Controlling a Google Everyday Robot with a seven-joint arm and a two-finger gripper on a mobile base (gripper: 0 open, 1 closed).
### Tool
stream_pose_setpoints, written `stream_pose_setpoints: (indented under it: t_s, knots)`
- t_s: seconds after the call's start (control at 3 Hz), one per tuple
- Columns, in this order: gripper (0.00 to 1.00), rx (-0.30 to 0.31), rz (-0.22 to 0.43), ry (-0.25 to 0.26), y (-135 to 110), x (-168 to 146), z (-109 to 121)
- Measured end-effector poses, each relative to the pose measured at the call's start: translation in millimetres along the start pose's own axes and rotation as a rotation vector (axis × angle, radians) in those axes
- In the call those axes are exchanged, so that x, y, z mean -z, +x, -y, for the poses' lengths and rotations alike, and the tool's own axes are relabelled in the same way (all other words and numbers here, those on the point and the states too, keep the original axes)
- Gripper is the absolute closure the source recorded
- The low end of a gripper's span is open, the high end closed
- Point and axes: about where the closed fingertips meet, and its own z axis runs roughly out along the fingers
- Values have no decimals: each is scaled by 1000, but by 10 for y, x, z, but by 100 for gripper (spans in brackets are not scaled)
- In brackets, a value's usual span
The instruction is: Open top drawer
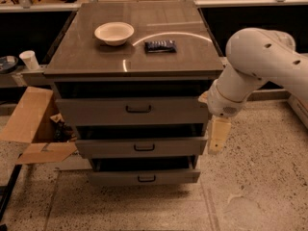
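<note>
The top drawer [132, 110] is the widest grey front of three, with a small black bar handle [138, 109] at its centre. It sits just under the cabinet's top and stands out a little from the frame. My gripper [217, 137] hangs from the white arm [260, 66] at the cabinet's right side. It points down, level with the middle drawer [139, 147], right of the top drawer's front and apart from the handle.
A white bowl [114, 32] and a dark packet [160, 45] lie on the cabinet top [86, 57]. The bottom drawer [144, 177] stands out furthest. An open cardboard box [33, 129] lies on the floor at the left. A paper cup [30, 59] stands on a ledge behind it.
</note>
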Motion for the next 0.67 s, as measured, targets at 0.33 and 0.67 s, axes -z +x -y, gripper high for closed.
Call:
stream_pose_setpoints:
  t_s: [0.33, 0.67]
  knots:
    - [0, 38, 22, 38, -21, -153, 264]
    - [0, 89, 48, 53, -148, -465, 711]
